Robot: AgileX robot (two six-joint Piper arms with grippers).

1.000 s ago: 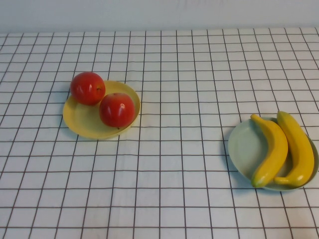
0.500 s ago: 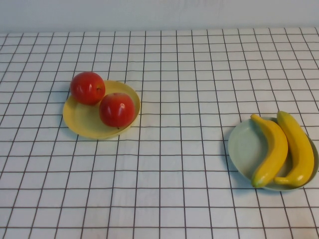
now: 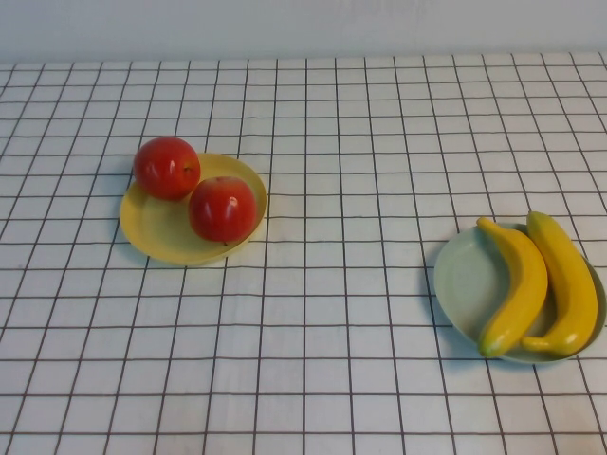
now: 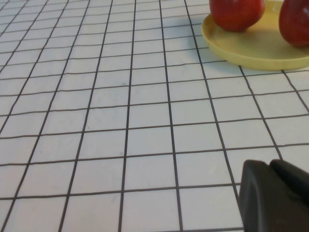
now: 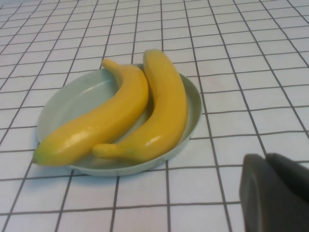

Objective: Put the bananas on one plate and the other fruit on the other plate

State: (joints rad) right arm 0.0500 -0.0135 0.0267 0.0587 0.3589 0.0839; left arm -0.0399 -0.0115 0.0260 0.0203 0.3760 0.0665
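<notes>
Two yellow bananas [image 3: 536, 280] [image 5: 130, 113] lie side by side on the pale blue-green plate [image 3: 465, 280] [image 5: 72, 104] at the right of the table. Two glossy red fruits [image 3: 167, 167] [image 3: 223, 209] [image 4: 236, 12] rest on the yellow plate [image 3: 156, 232] [image 4: 256, 48] at the left. Neither arm shows in the high view. My left gripper [image 4: 273, 166] is shut and holds nothing, hovering over the cloth some way short of the yellow plate. Shut and bare as well, my right gripper [image 5: 270, 162] hangs just outside the blue-green plate's rim.
A white cloth with a black grid [image 3: 341, 190] covers the whole table. A pale wall runs along the far edge.
</notes>
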